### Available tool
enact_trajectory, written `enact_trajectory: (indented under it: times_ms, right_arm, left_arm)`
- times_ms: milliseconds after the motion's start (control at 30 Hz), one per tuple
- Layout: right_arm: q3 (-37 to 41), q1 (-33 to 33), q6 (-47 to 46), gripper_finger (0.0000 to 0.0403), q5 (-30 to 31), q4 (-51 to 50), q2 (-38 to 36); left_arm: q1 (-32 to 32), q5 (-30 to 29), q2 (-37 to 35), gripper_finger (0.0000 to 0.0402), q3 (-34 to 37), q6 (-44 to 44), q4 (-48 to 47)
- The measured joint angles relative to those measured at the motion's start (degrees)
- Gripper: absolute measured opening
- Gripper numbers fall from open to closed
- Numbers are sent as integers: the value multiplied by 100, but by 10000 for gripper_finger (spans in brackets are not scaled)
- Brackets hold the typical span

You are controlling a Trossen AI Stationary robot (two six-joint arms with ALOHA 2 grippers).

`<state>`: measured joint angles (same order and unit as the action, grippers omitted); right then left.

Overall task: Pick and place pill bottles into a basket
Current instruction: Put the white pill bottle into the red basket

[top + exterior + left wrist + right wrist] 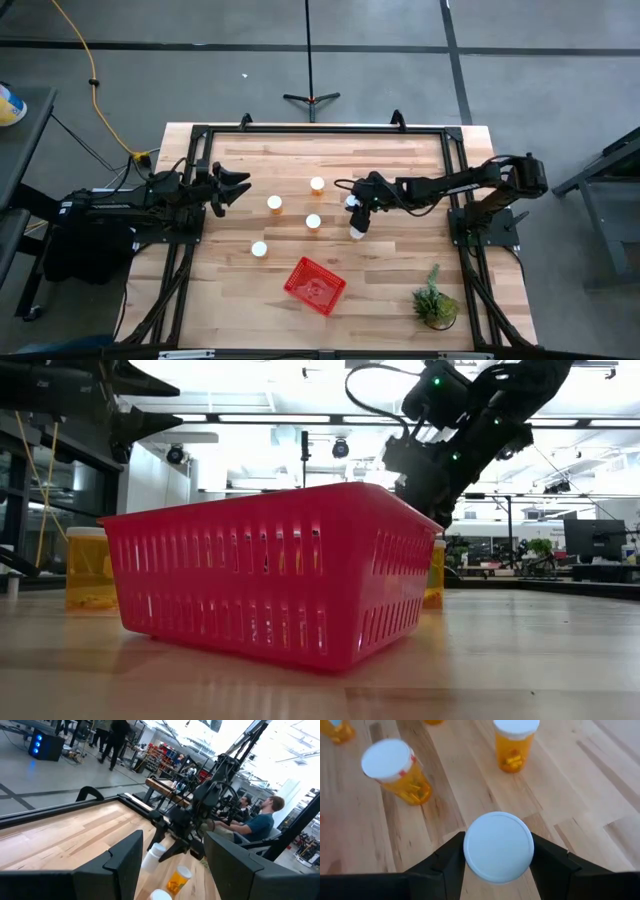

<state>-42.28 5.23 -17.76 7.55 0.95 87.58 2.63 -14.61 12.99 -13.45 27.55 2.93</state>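
Room: an open workshop with a grey tiled floor (400, 70) around the rig. A light stand (311, 97) stands beyond the far edge, a yellow cable (92, 75) runs off to one side, and seated people (260, 822) show at desks in the left wrist view.

Worktop: pale wood planks (400, 280) inside a black frame, with a small green potted plant (435, 303) in the near right corner.

Basket: the red mesh basket (315, 285) sits near the front middle of the worktop, turned at an angle. No bottle shows in it from above.

Pill bottles: four white-capped bottles (274, 204) stand loose in a scatter in the middle, well apart from the basket. Another cap shows just beside the right arm's wrist.

Right gripper: the right gripper (357, 228) is out over the middle of the worktop, its jaws closed on the carried bottle (498, 847), cap towards the wrist camera.

Left gripper: the left gripper (240, 187) waits at the left side with its jaws spread wide and nothing between them.

Step in hand: a bottle is grasped, seemingly lifted off the wood, and not yet at the basket; the task looks barely begun.

Next move: carry it towards the front and somewhat left, stop over the basket's opening, then let go low enough that it does not bounce out over the low sides.
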Motion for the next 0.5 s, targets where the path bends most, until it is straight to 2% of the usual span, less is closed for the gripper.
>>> enact_trajectory:
  times_ms: [500]
  right_arm:
    - [0, 0, -20, 181, -41, 59, -345]
  left_arm:
    - [-2, 0, 1, 243, 0, -1, -8]
